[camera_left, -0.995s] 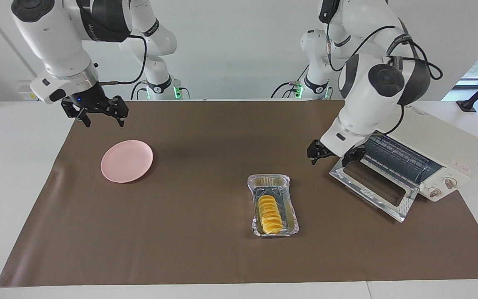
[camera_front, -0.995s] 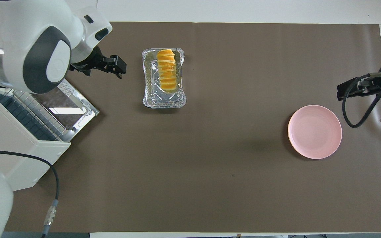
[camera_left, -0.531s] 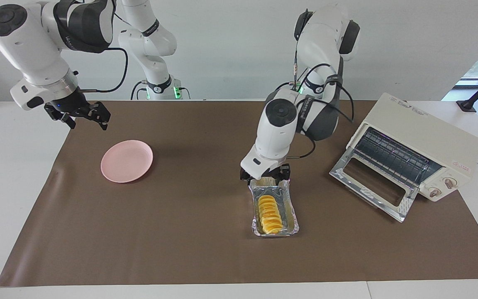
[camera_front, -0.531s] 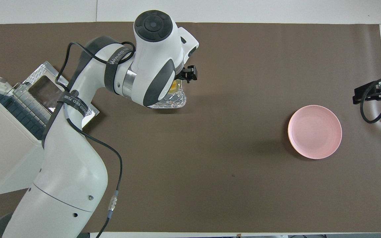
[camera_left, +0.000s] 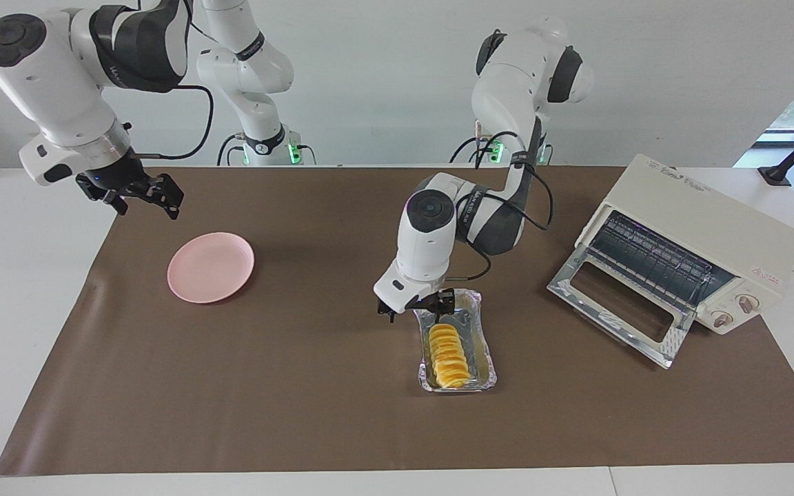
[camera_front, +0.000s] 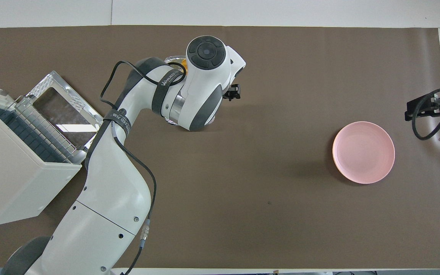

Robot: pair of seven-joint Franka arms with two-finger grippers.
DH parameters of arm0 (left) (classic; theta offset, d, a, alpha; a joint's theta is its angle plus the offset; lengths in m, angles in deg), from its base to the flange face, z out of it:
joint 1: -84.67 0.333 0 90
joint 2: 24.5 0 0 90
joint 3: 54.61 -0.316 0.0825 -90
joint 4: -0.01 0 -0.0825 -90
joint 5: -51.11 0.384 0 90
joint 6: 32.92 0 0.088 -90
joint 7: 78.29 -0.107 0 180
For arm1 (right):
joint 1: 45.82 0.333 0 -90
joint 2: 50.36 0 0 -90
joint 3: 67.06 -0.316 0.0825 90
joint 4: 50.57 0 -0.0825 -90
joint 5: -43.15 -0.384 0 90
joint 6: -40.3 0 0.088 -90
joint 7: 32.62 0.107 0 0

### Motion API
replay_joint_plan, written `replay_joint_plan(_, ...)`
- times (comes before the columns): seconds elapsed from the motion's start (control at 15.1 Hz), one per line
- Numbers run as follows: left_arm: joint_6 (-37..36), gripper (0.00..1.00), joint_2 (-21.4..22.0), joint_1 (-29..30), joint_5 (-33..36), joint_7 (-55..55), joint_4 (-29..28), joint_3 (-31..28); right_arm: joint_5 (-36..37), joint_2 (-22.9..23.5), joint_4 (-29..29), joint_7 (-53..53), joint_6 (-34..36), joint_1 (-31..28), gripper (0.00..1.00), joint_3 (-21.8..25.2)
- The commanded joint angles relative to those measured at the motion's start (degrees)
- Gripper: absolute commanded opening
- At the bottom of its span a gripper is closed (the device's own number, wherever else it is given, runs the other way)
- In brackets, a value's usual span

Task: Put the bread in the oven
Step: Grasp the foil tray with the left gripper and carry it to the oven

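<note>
A: What do we list nearest the robots?

B: Item one, the right gripper, upper left of the facing frame, held in the air over the mat's edge beside the pink plate; that arm waits. We see its fingers parted, with nothing between them. In the overhead frame it sits at the right edge, above the plate.

A: Next?

B: Item two, the oven, right of the facing frame, at the left arm's end of the table. We note its glass door folded down flat and open, the rack showing inside. In the overhead frame the oven fills the left edge.

A: And the working arm?

B: Item three, the left gripper, centre of the facing frame, low at the upper end of the foil tray. Its fingers are open. Overhead, only a black tip shows past the arm's white wrist.

A: And the bread?

B: Item four, the bread, lower centre of the facing frame, lying lengthwise in the tray's lower half, apart from the gripper. Overhead, the arm covers nearly all of it.
</note>
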Motion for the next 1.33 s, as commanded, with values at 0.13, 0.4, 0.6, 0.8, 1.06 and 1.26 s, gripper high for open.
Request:
replay_joint_plan(0.13,0.26,1.0,-0.38,-1.18,0.99,4.06,-0.66,-1.66,-2.08,-1.87,2.01,1.57,-0.14,-1.71,1.0,-0.76)
replay_joint_plan(0.4,0.88,0.73,-0.46,-1.71,0.73,8.88,-1.38,-1.66,-2.08,-1.87,2.0,1.48,0.03,-1.8,1.0,-0.76)
replay_joint_plan(0.6,1.23,0.0,-0.46,-1.36,-0.06,10.58,-1.38,-1.57,-2.08,-2.22,1.65,1.57,0.04,-1.71,1.0,-0.76)
replay_joint_plan(0.8,0.79,0.0,-0.37,-1.19,0.02,10.58,-1.38,-1.66,-1.99,-2.31,1.74,1.57,0.04,-1.53,1.0,-0.76)
replay_joint_plan(1.06,-0.35,0.0,-0.2,-1.1,0.2,10.58,-1.38,-1.75,-1.99,-2.31,1.65,1.66,-0.75,-1.53,1.0,-0.76)
replay_joint_plan(1.26,-0.79,0.0,-0.11,-0.92,0.29,10.75,-1.73,-1.75,-1.9,-2.23,1.65,1.57,-1.55,-1.62,1.0,-0.76)
